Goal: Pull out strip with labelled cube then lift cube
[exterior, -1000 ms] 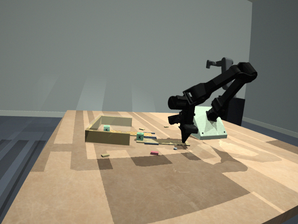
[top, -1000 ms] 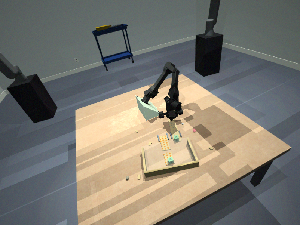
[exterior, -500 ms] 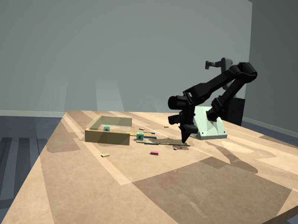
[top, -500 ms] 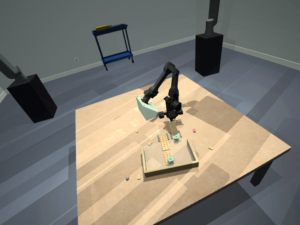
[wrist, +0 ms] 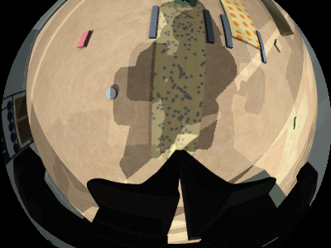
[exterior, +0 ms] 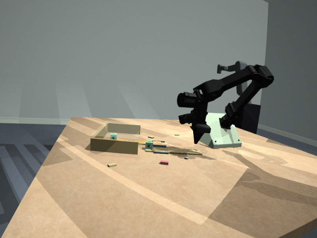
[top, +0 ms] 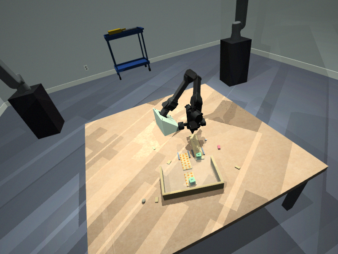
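A pale strip with dark dots (top: 195, 144) (exterior: 179, 150) (wrist: 182, 62) lies in one piece, drawn out of the low-walled box. A green cube marked K (top: 198, 156) (exterior: 149, 145) stands on its far end, outside the box's open side; only its edge shows in the wrist view (wrist: 186, 2). An orange-dotted strip is in two parts with a gap: a near piece (top: 185, 161) (wrist: 241, 22) and a far piece (top: 188, 176). A second green K cube (top: 191, 180) (exterior: 113, 136) stands on the far piece. My gripper (top: 192, 132) (exterior: 196, 142) (wrist: 179, 154) is shut and empty, above the dotted strip's near end.
The box (top: 193, 190) (exterior: 114, 146) has walls on three sides. Short blue-grey rails (top: 202, 150) (wrist: 154, 22) flank the strips. A red block (top: 218, 147) (exterior: 164, 162) (wrist: 84, 39), a small grey disc (wrist: 111, 93) and several small tan blocks lie around.
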You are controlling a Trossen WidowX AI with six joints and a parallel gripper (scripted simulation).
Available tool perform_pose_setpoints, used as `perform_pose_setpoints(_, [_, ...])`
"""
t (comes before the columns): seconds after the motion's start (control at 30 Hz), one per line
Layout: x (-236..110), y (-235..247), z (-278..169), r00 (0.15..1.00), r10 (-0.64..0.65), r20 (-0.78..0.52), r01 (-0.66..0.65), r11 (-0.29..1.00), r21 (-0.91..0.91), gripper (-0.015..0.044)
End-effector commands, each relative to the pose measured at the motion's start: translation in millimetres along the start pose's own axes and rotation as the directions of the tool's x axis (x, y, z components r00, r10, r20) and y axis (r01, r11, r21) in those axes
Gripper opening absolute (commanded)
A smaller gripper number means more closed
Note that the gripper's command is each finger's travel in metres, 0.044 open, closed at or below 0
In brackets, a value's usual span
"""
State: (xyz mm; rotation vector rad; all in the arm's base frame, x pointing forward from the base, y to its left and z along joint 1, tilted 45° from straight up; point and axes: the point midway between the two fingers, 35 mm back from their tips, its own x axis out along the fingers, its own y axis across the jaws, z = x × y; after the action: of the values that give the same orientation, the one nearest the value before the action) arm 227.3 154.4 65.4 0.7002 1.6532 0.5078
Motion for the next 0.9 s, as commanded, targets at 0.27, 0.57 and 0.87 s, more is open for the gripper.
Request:
perform_pose_setpoints(0.27, [-7, 2, 36, 1.000, 0.001, -0.010, 0.000, 0.997, 0.077, 0.0236])
perform_pose_setpoints(0.57, [-11, 3, 72, 1.000, 0.001, -0.008, 0.000, 0.997, 0.076, 0.0440])
perform_pose_setpoints(0.87, [-15, 4, 108, 1.000, 0.001, -0.006, 0.000, 0.997, 0.075, 0.0440])
